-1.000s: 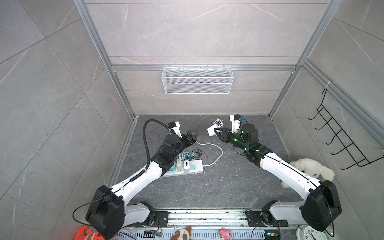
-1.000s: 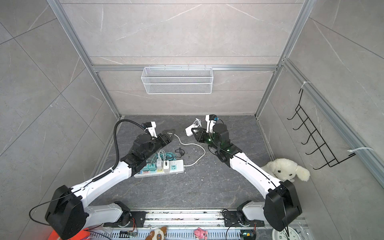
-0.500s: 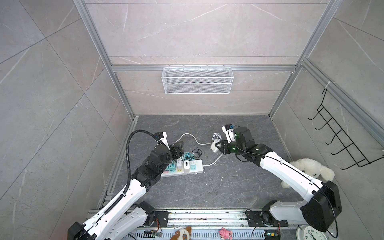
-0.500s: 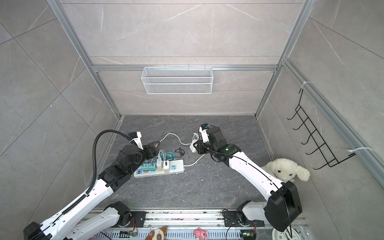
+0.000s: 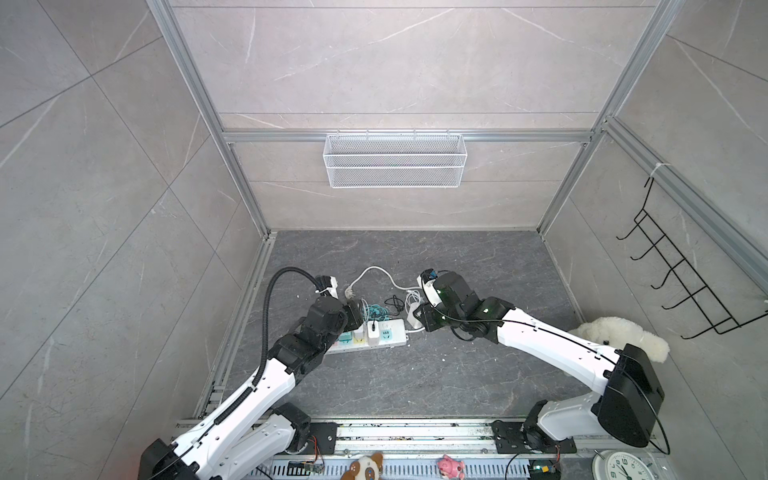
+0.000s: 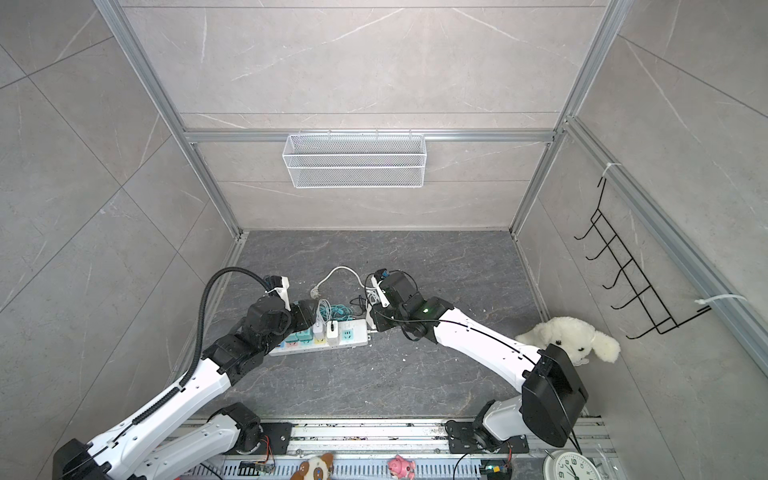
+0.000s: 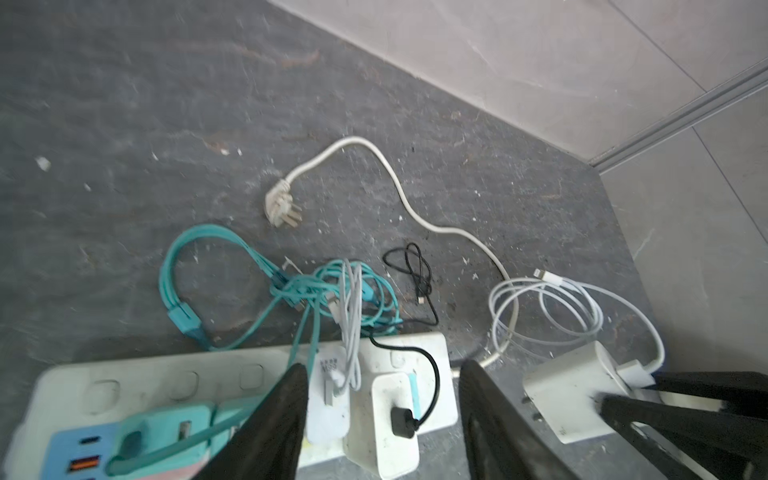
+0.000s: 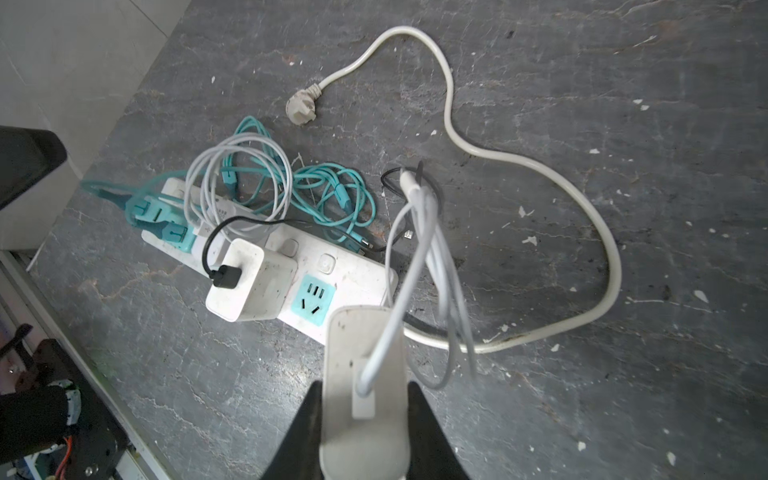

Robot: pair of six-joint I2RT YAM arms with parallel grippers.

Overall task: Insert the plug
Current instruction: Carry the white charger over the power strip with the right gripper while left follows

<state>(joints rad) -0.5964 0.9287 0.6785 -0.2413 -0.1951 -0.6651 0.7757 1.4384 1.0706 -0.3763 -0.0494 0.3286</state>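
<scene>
Plug: white charger, clamped in R claw, just off strip's free end, not in.
Strip: flat on floor, nearer left edge; teal socket free by plug.
L claw: jaws apart over strip's chargers, no grip.

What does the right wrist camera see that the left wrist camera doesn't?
Only the right wrist view: the slots of the free teal socket. Only the left wrist view: the open left hand and a blue USB panel with an orange port. Both: the white power strip, tangled teal cables, a loose white three-pin plug, and the right hand pinching a white charger block.
</scene>
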